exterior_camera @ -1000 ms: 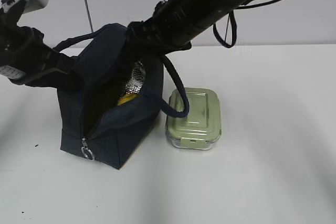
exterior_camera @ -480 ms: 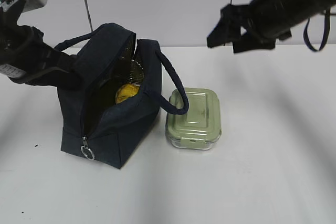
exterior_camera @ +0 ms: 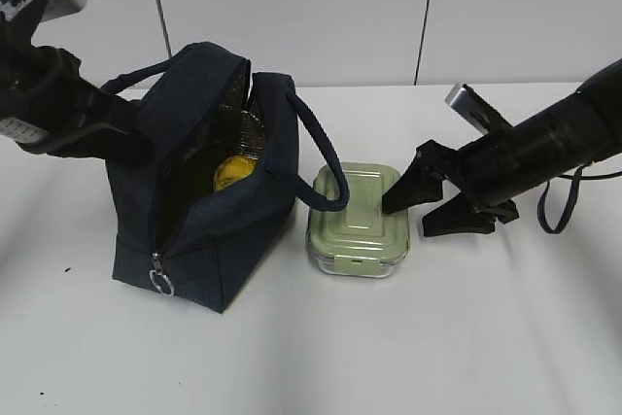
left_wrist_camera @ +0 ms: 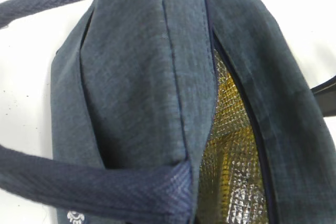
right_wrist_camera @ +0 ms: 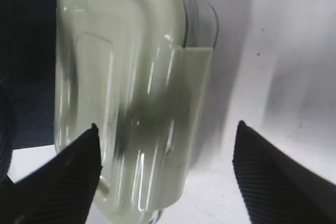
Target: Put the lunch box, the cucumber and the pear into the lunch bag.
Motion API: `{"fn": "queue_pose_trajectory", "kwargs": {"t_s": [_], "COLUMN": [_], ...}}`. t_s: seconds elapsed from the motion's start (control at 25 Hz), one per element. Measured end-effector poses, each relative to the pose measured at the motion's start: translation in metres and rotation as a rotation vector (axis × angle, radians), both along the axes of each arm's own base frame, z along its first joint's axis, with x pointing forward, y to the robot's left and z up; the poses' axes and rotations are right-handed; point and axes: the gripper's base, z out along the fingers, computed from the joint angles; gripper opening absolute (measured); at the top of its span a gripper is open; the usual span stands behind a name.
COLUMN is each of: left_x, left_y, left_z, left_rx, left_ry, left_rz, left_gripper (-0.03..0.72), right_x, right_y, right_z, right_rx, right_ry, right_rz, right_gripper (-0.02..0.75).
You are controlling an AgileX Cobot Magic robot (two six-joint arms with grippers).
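The navy lunch bag [exterior_camera: 219, 230] stands open at the left, showing its silvery lining [left_wrist_camera: 227, 129]. The yellow pear [exterior_camera: 233, 172] lies inside it. The cucumber is not visible. The lunch box [exterior_camera: 360, 219], with its pale green lid, sits on the table just right of the bag, under one bag handle [exterior_camera: 326, 167]. My right gripper [exterior_camera: 430, 209] is open and low at the lunch box's right end. In the right wrist view [right_wrist_camera: 168, 129] its fingers straddle the near end of the lunch box [right_wrist_camera: 121, 77]. My left gripper [exterior_camera: 121, 133] holds the bag's left side, its fingers hidden by fabric [left_wrist_camera: 142, 77].
The white table [exterior_camera: 505, 337] stretches right and in front of the lunch box. A pale wall with vertical seams [exterior_camera: 424, 17] stands behind. The bag's zipper ring [exterior_camera: 161, 285] hangs at its front lower corner.
My right arm has left the bag's opening, swung up and right, then come down beside the lunch box. The pear now shows inside the bag. The left arm has not moved.
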Motion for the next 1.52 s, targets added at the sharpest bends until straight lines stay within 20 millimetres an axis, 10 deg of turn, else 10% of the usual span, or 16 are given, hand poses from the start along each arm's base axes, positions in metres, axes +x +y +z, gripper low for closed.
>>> {"fn": "queue_pose_trajectory", "kwargs": {"t_s": [0.44,0.72,0.96,1.52], "left_x": [0.000,0.000,0.000,0.000], "left_y": [0.000,0.000,0.000,0.000], "left_z": [0.000,0.000,0.000,0.000], "left_rx": [0.000,0.000,0.000,0.000], "left_ry": [-0.001,-0.001,-0.001,-0.001], "left_rz": [0.000,0.000,0.000,0.002], "left_gripper": [-0.020,-0.020,-0.020,-0.020], "right_x": [0.008,0.008,0.008,0.002], "right_y": [0.006,0.008,0.005,-0.042], "right_z": [-0.018,-0.022,-0.020,0.084], "right_rx": [0.107,0.152,0.150,0.075], "right_ry": [-0.035,-0.017,-0.021,-0.297], "right_rz": [-0.016,-0.021,-0.025,-0.092], "right_gripper": [0.579,0.352,0.342,0.338]}}
